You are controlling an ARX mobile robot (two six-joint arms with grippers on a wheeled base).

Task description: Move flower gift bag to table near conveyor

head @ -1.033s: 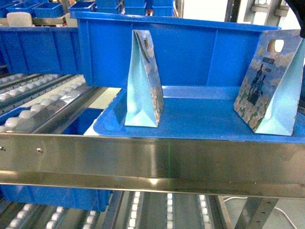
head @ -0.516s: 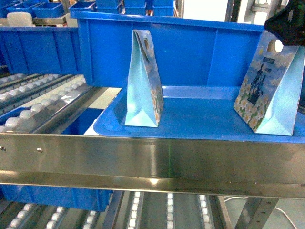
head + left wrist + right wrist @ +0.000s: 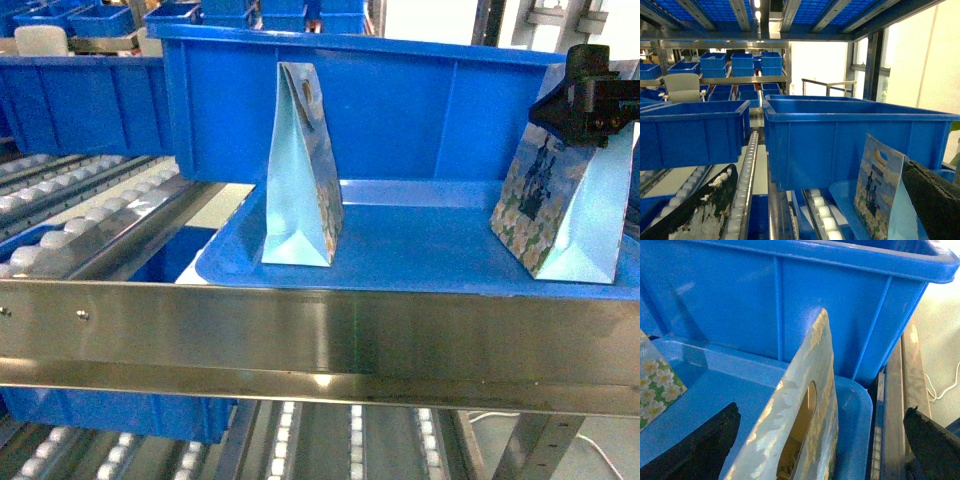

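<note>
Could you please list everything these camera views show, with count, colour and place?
Gift bags: two, pale blue with flower print; one left on the tray, one right.
Tray: one, blue, behind the steel rail.
Steel rail: one, silver, across the foreground.
Bins: many, blue; the largest behind the tray.
Conveyor: white rollers, left.
Right end effector: black, open, straddling the right bag's top.
Left end effector: black, open, holding nothing.

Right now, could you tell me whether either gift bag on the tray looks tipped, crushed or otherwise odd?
Nothing stands out: both gift bags stand upright on the blue tray, uncrushed, with the right gripper at the right bag's handle.
</note>
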